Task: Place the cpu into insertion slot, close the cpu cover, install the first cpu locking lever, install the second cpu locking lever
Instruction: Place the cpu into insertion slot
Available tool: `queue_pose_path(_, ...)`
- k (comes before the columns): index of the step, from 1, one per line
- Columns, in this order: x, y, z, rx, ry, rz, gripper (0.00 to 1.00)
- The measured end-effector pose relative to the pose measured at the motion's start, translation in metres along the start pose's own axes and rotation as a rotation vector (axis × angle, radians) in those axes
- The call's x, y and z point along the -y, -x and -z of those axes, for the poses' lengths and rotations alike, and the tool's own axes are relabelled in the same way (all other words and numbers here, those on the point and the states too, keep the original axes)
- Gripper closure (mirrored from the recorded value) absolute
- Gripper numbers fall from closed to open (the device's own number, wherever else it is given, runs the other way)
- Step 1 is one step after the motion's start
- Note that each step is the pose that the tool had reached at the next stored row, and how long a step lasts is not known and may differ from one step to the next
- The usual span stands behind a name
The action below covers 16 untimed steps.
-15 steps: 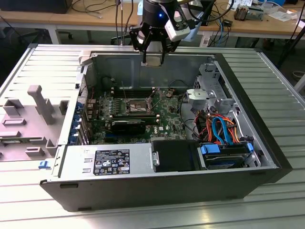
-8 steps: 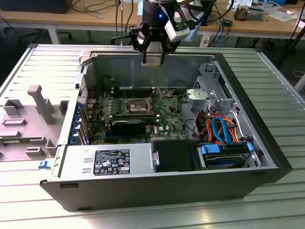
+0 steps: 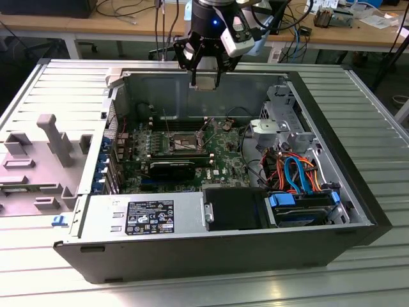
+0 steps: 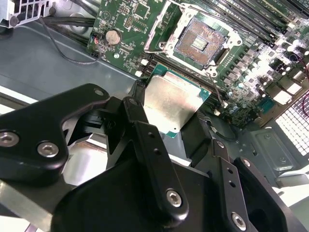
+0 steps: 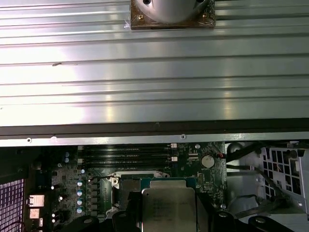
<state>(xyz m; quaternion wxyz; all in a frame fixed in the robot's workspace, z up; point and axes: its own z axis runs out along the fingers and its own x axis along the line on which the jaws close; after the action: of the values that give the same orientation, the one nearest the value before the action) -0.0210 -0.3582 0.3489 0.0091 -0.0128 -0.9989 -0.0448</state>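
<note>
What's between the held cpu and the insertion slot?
Nothing: in the exterior view the cpu, held by the gripper, hangs above the case, bare air down to the insertion slot.

Power supply (image 3: 105,220) sticker (image 3: 151,216): black and white panels with rows of small symbols and fine print, all too small to read.
Green board (image 3: 225,148) marking (image 3: 208,173): one short white printed mark, its letters too unclear to make out.
cpu (image 5: 168,209) top: faint engraved lines in the first wrist view, not readable.
Readable text: none.
</note>
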Motion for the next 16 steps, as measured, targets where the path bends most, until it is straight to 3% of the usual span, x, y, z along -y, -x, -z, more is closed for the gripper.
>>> queue_pose_path(16,0.0003,0.0001,-0.0038,0.0,0.0,0.0,0.46)
